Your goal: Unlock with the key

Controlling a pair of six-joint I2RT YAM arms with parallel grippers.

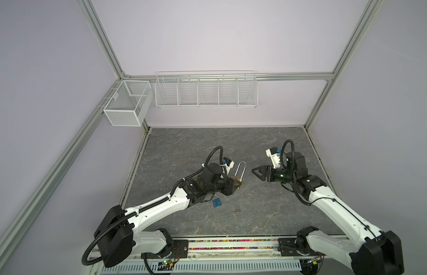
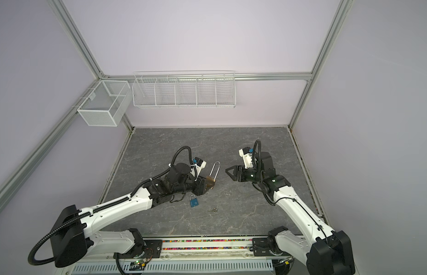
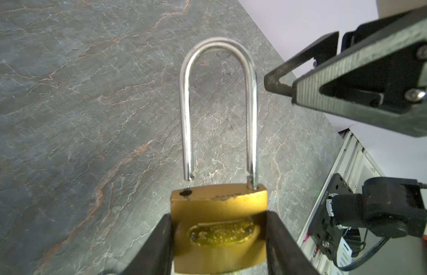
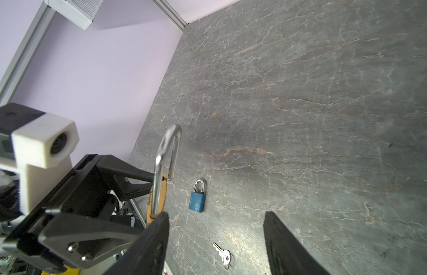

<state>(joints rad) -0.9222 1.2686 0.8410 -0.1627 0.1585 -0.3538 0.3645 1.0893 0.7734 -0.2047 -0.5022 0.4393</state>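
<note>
My left gripper (image 1: 234,185) (image 3: 219,235) is shut on the body of a brass padlock (image 1: 308,182) (image 2: 210,182) (image 3: 219,207) and holds it above the table. Its long silver shackle (image 3: 251,114) (image 4: 160,162) points away from the gripper. One shackle leg hangs free just above its hole in the body. My right gripper (image 1: 256,175) (image 2: 228,173) (image 4: 217,214) is open and empty, just right of the shackle without touching it. A small silver key (image 1: 236,210) (image 2: 213,209) (image 4: 223,254) lies flat on the table nearer the front, in no gripper.
A small blue padlock (image 1: 216,202) (image 2: 194,202) (image 4: 197,200) lies on the grey stone-pattern table (image 1: 255,214) beside my left arm, left of the key. A white wire rack (image 1: 205,91) hangs on the back wall and a mesh basket (image 1: 126,102) on the left wall.
</note>
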